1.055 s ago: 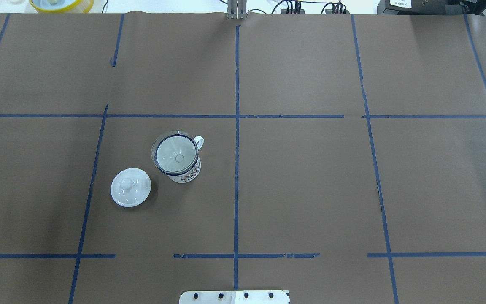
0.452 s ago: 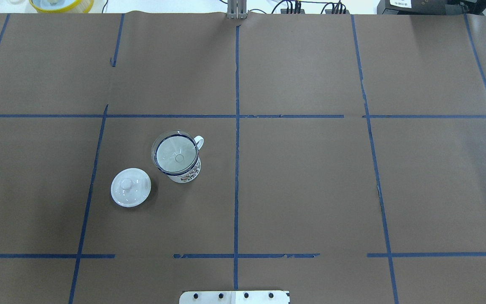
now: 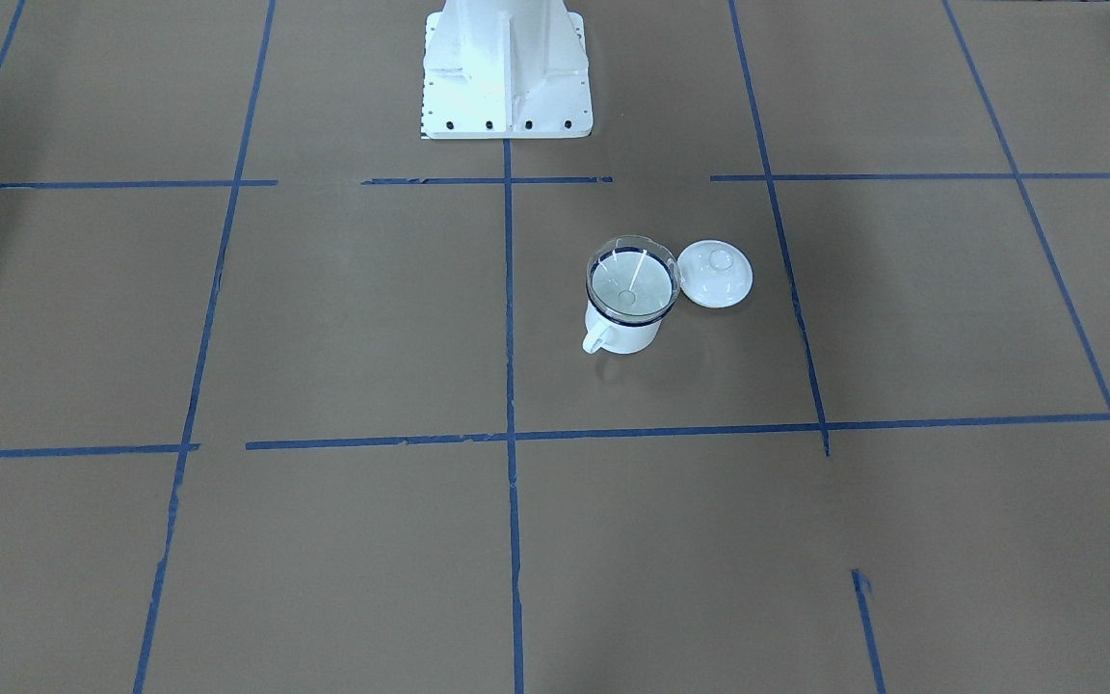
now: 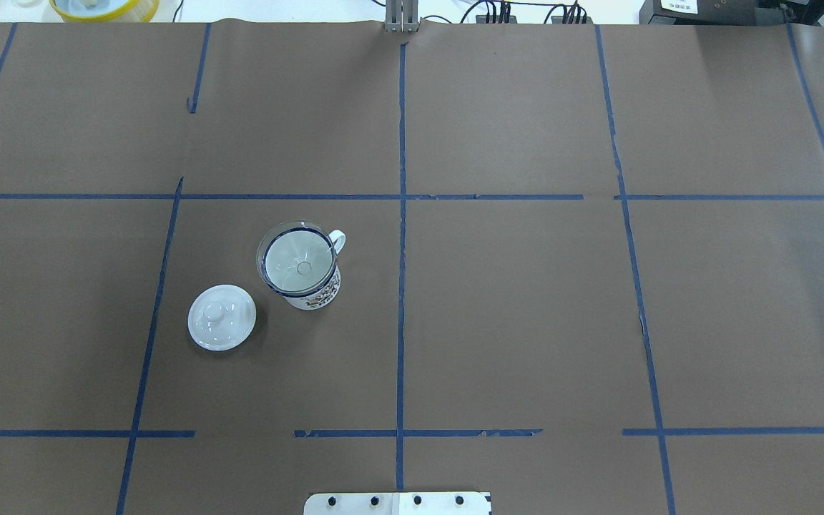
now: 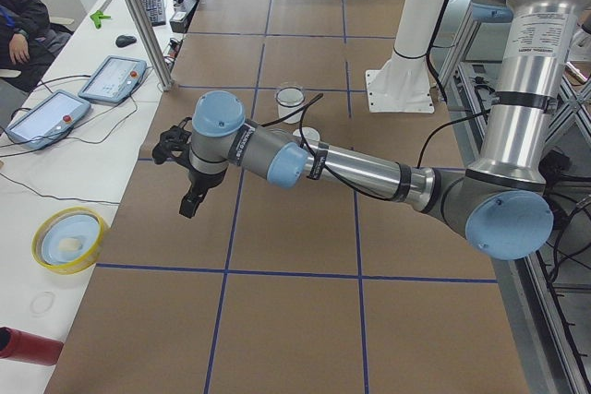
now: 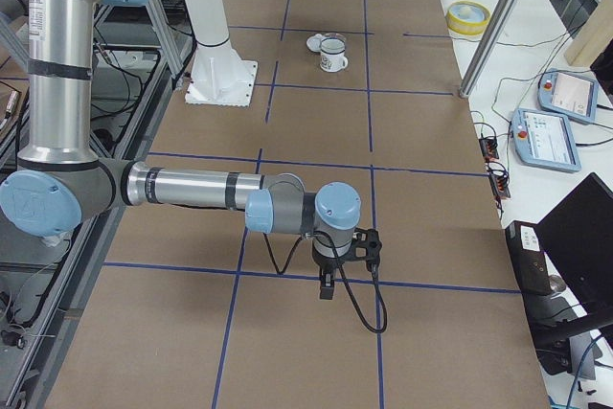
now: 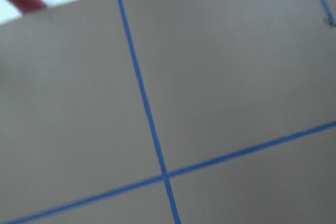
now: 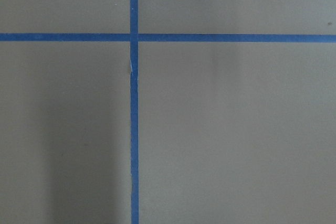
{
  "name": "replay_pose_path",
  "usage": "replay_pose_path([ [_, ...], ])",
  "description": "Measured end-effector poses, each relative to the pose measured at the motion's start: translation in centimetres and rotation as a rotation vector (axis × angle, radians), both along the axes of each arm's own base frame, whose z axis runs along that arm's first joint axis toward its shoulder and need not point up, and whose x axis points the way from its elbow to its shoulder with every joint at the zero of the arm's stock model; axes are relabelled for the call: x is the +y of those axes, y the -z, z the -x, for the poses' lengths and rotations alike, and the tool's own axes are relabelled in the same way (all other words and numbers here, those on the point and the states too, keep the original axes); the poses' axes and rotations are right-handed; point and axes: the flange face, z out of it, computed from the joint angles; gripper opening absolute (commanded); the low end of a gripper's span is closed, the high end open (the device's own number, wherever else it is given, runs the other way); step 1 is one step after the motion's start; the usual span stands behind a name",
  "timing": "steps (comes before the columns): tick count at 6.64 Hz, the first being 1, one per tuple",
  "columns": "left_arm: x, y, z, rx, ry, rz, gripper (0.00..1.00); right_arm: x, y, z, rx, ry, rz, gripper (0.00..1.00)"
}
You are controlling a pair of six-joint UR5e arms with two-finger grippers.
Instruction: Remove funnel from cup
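The cup (image 4: 314,295), a white enamel mug with a dark blue rim, stands upright left of the table's middle. The clear funnel (image 4: 297,259) sits in its mouth. Both also show in the front-facing view, the cup (image 3: 621,334) and the funnel (image 3: 632,284). My left gripper (image 5: 189,205) shows only in the exterior left view, hanging over the table's left end, far from the cup (image 5: 290,99). My right gripper (image 6: 328,286) shows only in the exterior right view, over the right end. Both are open. The right wrist view shows only brown paper and blue tape; the left also shows the red cylinder and part of the yellow-rimmed dish.
A white round lid with a knob (image 4: 222,317) lies on the paper just left of and nearer to me than the cup. The robot's white base (image 3: 505,67) is at the near edge. A yellow-rimmed dish (image 5: 69,239) and a red cylinder (image 5: 28,345) lie beyond the far edge.
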Motion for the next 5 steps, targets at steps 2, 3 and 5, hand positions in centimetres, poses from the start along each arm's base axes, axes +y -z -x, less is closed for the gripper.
replay_pose_path([
  [2, -0.6, 6.8, -7.7, 0.106, -0.001, -0.007, 1.00, 0.0, 0.0, 0.0, 0.000, 0.000, 0.000, 1.00],
  [3, -0.6, 9.9, -13.6, 0.171, -0.024, 0.052, 1.00, 0.0, 0.0, 0.0, 0.000, 0.000, 0.000, 1.00],
  [5, -0.1, 17.2, -26.7, 0.324, -0.014, 0.289, 1.00, 0.0, 0.0, 0.0, 0.000, 0.000, 0.000, 1.00],
])
